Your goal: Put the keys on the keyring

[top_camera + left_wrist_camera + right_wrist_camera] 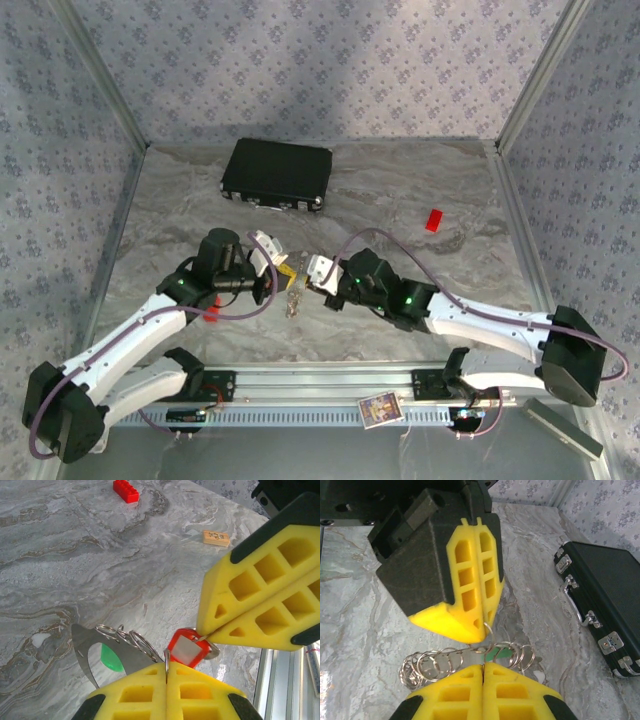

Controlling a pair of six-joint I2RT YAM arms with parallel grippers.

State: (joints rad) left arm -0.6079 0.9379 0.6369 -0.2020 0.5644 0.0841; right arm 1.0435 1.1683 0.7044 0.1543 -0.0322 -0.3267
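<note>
Top external view: the keyring (294, 298) dangles over the marbled bench (420, 170), between the left fingers (278, 262) and the right fingers (312, 274), which meet just above it. A black case (277, 175) lies well beyond the keyring toward the back wall, and a red block (433, 220) sits well apart from the keyring on its right. Left wrist view: the left fingers (167, 672) are pressed together, pinching a thin wire ring of the keyring (125, 636). Right of that ring hangs the red-and-white key (185, 650), and the right fingers (207, 629), also pressed together, pinch the small ring at its top corner. Left of the rings, the green key (111, 657) shows through the opening of a flat silver piece. Far beyond the keyring the red block (125, 490) and a small wooden tag (216, 537) lie on the bench. Right wrist view: the right fingers (483, 672) are pressed together in front of a string of linked silver rings, the keyring (460, 657), which sags to the left. The left fingers (481, 630), shut, pinch one ring just above. A bit of green key (501, 653) shows behind the rings. The black case (605, 580) lies right of the keyring.
</note>
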